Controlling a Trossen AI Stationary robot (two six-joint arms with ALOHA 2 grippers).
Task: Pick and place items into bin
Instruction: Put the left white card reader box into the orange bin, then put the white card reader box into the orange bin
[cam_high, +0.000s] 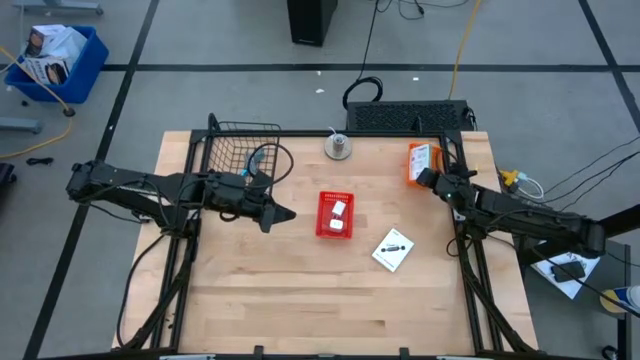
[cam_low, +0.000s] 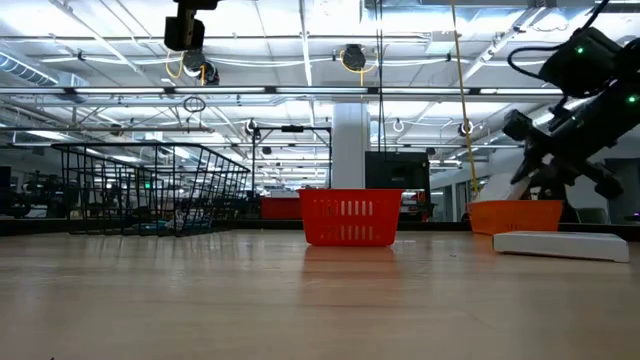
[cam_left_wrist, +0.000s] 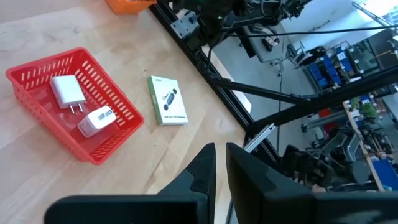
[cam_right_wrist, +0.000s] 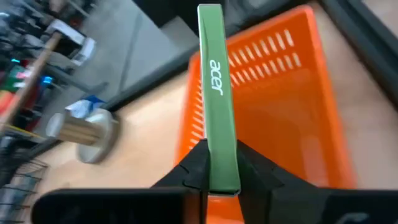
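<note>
**Green box held over the orange bin**

Hard to see the right gripper (cam_high: 432, 180) from above: small and dark, right beside the orange bin (cam_high: 421, 160) at the back right of the surface (cam_high: 280, 290). Clear in the right wrist view, though: fingers (cam_right_wrist: 198, 163) closed tight on a thin green box (cam_right_wrist: 217, 93) with "acer" in white letters on its edge. Seen edge-on there, but from above a flat face shows, white with print. Stands upright in the grip, long side pointing away from the wrist, up and over the orange bin. Bottom end hidden between the fingers. Blurry round metal thing (cam_right_wrist: 84, 130) off to one side on the wood.

Left gripper (cam_high: 283, 213) near the middle of the surface, just beside the red basket (cam_high: 335, 215). Fingers nearly closed, with only a thin gap, holding nothing. Two white plug chargers (cam_left_wrist: 78, 102) in the red basket, lying flat. One flat white packet (cam_high: 393, 249) with black print out on the wood, near the red basket, turned at a slant. Black wire basket (cam_high: 240, 148) at the back left, partly hidden by the left arm.
</note>
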